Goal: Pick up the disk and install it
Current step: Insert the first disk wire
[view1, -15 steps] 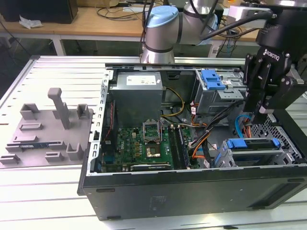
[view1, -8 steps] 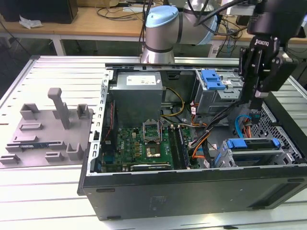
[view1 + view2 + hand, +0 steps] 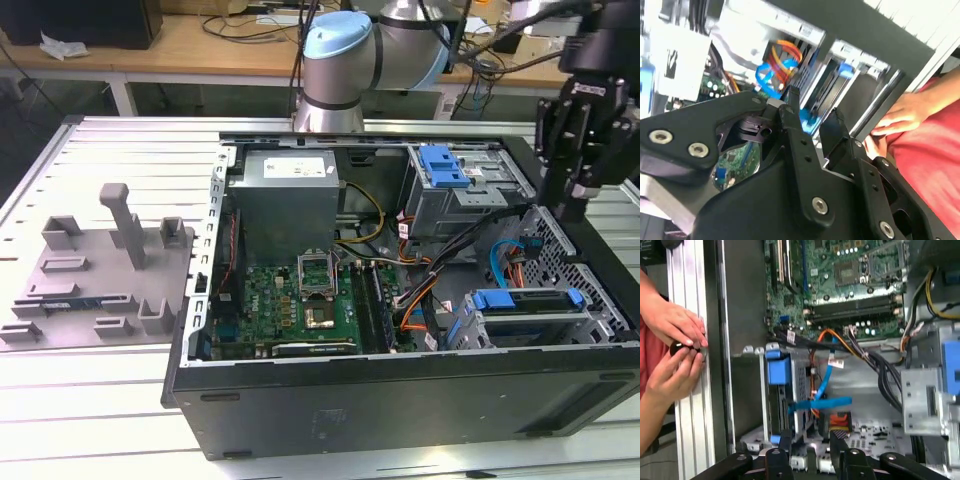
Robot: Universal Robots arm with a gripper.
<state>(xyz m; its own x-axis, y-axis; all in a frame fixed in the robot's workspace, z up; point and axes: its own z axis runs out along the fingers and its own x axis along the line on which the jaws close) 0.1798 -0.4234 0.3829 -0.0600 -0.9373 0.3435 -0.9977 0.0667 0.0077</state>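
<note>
pincer: pincer (image 3: 572, 200) hangs above the corner of the computer case (image 3: 400, 400) at the exterior view's right; jaws well apart, nothing held; both wrist views show the gap bare
disk: disk (image 3: 525, 300) stands on edge in the drive bay (image 3: 605, 300) at that same corner, blue bracket facing up
relation: disk sits below the pincer, slightly toward the exterior view's left; apart, no contact
long axis: runs left-right across the exterior view, along the case's near wall
status: my read, disk looks seated in the bay
hands: a person's hands (image 3: 675, 340) grip a small dark knob on the grooved tabletop (image 3: 120, 150), just beside the case wall
writing: white sticker on the grey power-supply box (image 3: 285, 195), print too small to read; nothing legible on the disk
</note>
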